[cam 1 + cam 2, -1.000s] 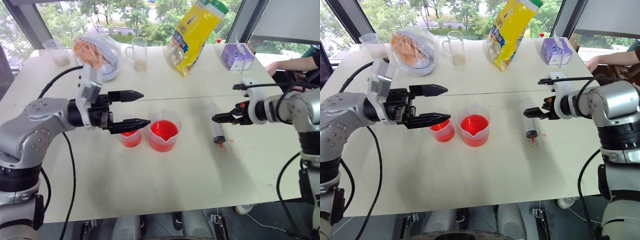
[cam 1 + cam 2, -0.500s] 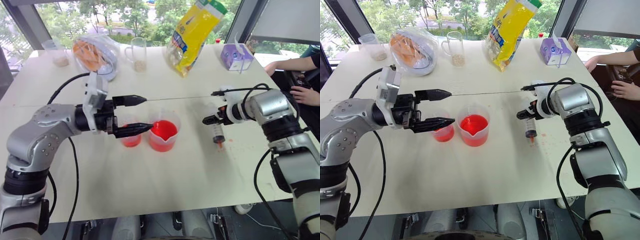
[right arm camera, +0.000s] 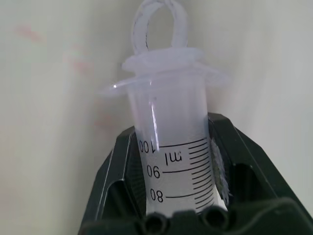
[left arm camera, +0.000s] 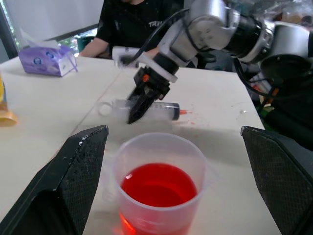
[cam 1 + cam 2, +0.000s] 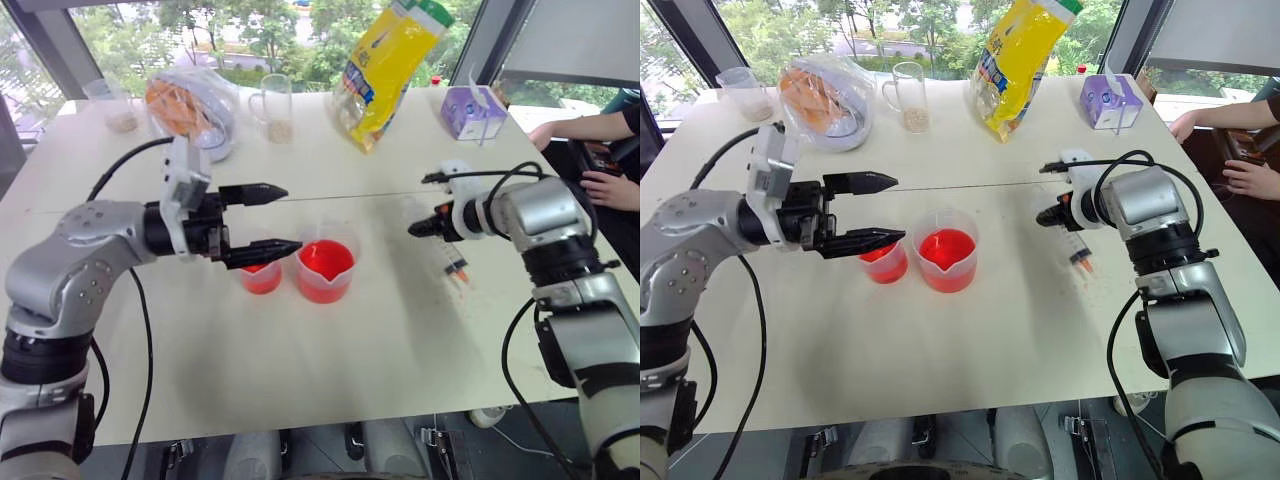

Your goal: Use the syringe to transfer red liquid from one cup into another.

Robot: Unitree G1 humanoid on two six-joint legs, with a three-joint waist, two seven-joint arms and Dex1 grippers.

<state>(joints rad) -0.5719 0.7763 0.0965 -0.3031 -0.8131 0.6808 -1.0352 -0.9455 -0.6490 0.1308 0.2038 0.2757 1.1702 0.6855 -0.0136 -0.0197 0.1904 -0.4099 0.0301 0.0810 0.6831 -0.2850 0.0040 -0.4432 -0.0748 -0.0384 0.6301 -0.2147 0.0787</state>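
Observation:
The syringe (image 5: 450, 262) is at the right of the table, blurred and slanting, its orange tip toward the table. My right gripper (image 5: 420, 228) is shut on its clear barrel (image 3: 176, 161) just below the flange, by the top volume marks. The wider spouted cup (image 5: 325, 270) holding red liquid (image 5: 324, 262) stands mid-table. The smaller cup (image 5: 262, 278), also red, is just left of it. My left gripper (image 5: 290, 218) hovers open above the smaller cup, pointing right, holding nothing. In the left wrist view, its black fingers (image 4: 73, 186) flank the spouted cup (image 4: 159, 196).
Along the far edge stand a yellow bag (image 5: 385, 70), a purple tissue box (image 5: 472, 112), a glass mug (image 5: 275, 105), a bundle in clear wrap (image 5: 195, 105) and a small cup (image 5: 112, 105). A person's arm and hand (image 5: 590, 130) rest at the right edge.
My right gripper has shut on the syringe's barrel near the flange. The syringe has swung from lying straight to slanting. The left gripper stays open above the smaller cup.

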